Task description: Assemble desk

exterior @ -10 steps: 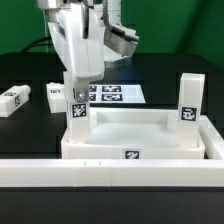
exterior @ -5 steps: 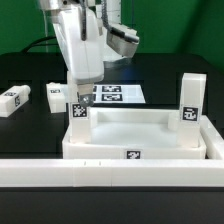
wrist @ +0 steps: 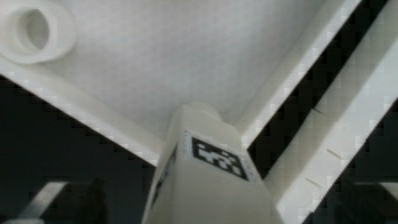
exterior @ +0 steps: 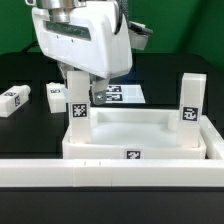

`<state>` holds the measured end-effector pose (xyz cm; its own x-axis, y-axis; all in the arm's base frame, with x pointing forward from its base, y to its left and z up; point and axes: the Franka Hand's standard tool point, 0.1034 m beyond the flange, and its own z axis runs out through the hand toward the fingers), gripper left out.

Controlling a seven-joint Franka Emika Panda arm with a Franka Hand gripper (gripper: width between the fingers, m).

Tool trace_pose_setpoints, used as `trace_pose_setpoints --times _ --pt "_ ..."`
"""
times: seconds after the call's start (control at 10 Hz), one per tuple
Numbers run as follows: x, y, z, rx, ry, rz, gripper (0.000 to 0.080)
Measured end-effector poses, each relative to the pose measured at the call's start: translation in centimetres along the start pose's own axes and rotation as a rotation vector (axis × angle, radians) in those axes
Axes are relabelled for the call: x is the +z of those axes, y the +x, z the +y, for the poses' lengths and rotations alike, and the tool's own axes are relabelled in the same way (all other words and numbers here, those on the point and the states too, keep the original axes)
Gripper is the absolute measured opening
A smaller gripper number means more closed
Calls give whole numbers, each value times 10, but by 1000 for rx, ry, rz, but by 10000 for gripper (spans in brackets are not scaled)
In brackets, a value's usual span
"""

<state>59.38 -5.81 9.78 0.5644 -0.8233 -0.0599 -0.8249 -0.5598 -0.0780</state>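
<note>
So over on the exterior view's left you're looking at two legs lying loose on the black table [exterior: 30,130]: the first loose leg [exterior: 12,98] out by the edge, and the second loose leg [exterior: 57,93] nearer the middle. Next along, your gripper [exterior: 77,84] is hanging right over the left upright leg [exterior: 77,112], which is standing at the near left corner of the tabletop [exterior: 130,128]. In the wrist view the fingers [wrist: 50,198] are sitting off to either side of that leg with dark gaps showing, so the pincer is gaping wide and isn't gripping anything. That same view is also catching a round corner socket [wrist: 32,35]. The tabletop is lying mid-table, rim up, just behind the long white bar [exterior: 110,172] that's running across the foreground. Behind it the marker board [exterior: 122,93] is peeking out, partly hidden by the arm. Over on the right, the right upright leg [exterior: 188,100] is standing at the tabletop's other near corner.
</note>
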Motion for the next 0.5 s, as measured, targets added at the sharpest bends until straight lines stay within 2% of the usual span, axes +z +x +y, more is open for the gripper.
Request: trace_pose_setpoints --times 0.2,0.3,0.5 --pt "0 0 1 -133 -8 4 649" --pt "1 0 2 -278 -44 20 649" --pt "2 1 3 -485 -76 31 649"
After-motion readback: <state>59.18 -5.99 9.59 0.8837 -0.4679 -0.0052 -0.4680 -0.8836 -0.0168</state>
